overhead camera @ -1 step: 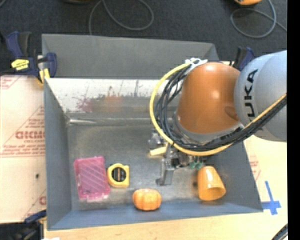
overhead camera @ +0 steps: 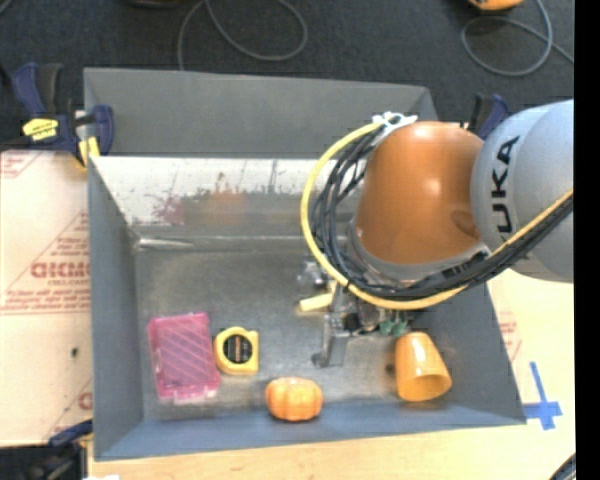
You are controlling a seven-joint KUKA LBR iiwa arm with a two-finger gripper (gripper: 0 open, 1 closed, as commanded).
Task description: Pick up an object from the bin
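Observation:
My gripper (overhead camera: pixel 330 350) hangs below the orange wrist cover, over the bin floor right of the middle, with a finger tip close to the floor. An orange pumpkin-shaped ball (overhead camera: pixel 293 399) lies just in front of it, near the bin's front wall. An orange cup (overhead camera: pixel 420 368) lies on its side to the gripper's right. A yellow tape measure (overhead camera: pixel 236 350) sits to its left, apart from it. Nothing shows between the fingers.
A pink ribbed block (overhead camera: pixel 183 357) lies at the front left, next to the tape measure. The arm and its orange cover with looped cables hide the bin's right and back parts.

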